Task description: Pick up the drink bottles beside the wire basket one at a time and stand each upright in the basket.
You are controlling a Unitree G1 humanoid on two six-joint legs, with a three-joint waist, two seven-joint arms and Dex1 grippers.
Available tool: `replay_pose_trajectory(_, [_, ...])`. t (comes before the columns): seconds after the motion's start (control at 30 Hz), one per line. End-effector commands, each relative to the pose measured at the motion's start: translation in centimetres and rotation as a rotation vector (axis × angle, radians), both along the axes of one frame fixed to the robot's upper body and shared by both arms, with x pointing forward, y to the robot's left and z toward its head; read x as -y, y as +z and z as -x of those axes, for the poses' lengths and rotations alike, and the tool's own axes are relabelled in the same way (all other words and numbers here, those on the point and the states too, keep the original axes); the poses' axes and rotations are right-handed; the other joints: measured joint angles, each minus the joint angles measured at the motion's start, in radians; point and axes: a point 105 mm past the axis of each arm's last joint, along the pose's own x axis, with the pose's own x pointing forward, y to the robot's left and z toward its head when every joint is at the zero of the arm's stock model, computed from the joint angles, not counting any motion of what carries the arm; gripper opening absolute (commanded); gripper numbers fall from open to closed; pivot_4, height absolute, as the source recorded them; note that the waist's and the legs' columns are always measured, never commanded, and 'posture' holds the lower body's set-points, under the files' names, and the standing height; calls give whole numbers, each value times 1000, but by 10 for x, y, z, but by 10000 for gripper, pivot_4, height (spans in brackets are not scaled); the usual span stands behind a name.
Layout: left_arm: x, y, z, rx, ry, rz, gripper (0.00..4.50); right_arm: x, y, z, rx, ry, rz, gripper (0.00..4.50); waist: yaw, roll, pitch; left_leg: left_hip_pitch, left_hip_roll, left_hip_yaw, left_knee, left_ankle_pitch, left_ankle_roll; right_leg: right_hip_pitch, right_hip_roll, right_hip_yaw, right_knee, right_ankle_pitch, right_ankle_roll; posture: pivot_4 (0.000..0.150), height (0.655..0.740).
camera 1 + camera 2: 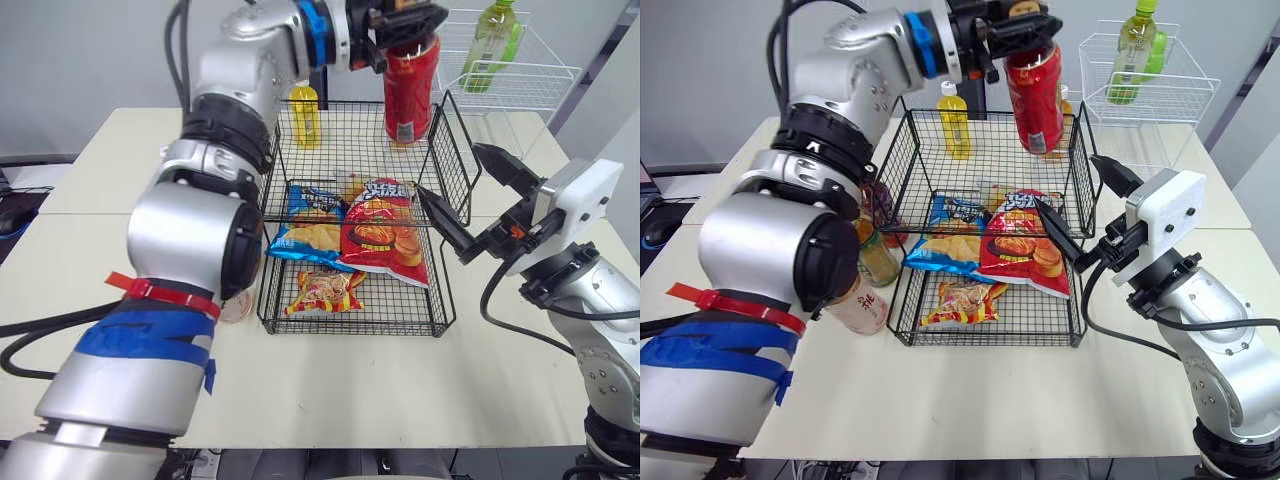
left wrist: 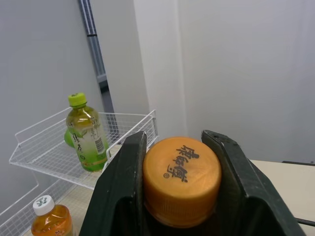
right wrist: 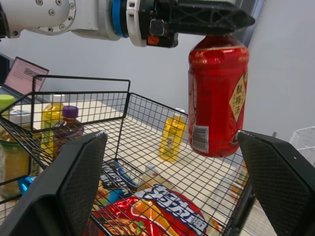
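Observation:
My left gripper (image 1: 405,24) is shut on the orange cap (image 2: 181,179) of a red drink bottle (image 1: 410,90). The bottle hangs upright over the back right part of the black wire basket (image 1: 350,325). A yellow bottle (image 1: 304,113) stands upright at the back of the basket. Snack bags (image 1: 385,230) lie in its front part. My right gripper (image 1: 449,170) is open just outside the basket's right wall, with nothing between its fingers. Left of the basket stand more bottles: a purple-capped one (image 3: 69,125), a green-lidded one (image 1: 877,255) and a pale pink one (image 1: 858,305).
A white wire basket (image 1: 545,75) stands at the back right with a green tea bottle (image 1: 490,40) in it. A small orange bottle with a white cap (image 2: 49,219) stands between the two baskets. Bare tabletop (image 1: 400,390) lies in front of the black basket.

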Motion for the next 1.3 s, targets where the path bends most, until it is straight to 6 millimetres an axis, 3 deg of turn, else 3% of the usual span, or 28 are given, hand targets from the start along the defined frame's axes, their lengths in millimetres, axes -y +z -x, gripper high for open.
replay_pose_trajectory(0.03, [7, 29, 9, 100, 15, 42, 13735, 0, 9, 8, 58, -14, 11, 45000, 0, 0, 0, 0, 0, 0, 0, 0, 0, 0, 0, 0, 0, 0, 0, 1500, 7400])
replay_pose_trajectory(0.53, [22, 12, 0, 63, 74, 27, 13735, -1, 11, 10, 63, -26, 3, 45000, 0, 0, 0, -1, 0, 0, 3, 0, 0, 0, 0, 0, 2, 0, 0, 1500, 7400])
replay_pose_trajectory(0.87, [20, 16, 2, 59, 60, 44, 44862, -3, 9, 11, 53, -11, 17, 45000, 2, 0, 0, -1, -1, 0, 8, 0, 0, 1, 0, 0, 5, 0, 0, 1500, 7400])
replay_pose_trajectory(1.1, [10, 21, 1, 61, 60, 66, 44862, -4, 11, 10, 55, 2, 22, 45000, 2, 0, 0, -1, -1, -1, 9, 0, 0, 1, 0, 0, 5, 1, 1, 1500, 7400])
replay_pose_trajectory(1.3, [-11, 30, 3, 64, 41, 101, 44862, -8, 12, 10, 57, 29, 24, 45000, 1, 0, 0, -1, -1, -1, 9, 0, 0, 1, 0, 0, 5, 1, 1, 1500, 7400])
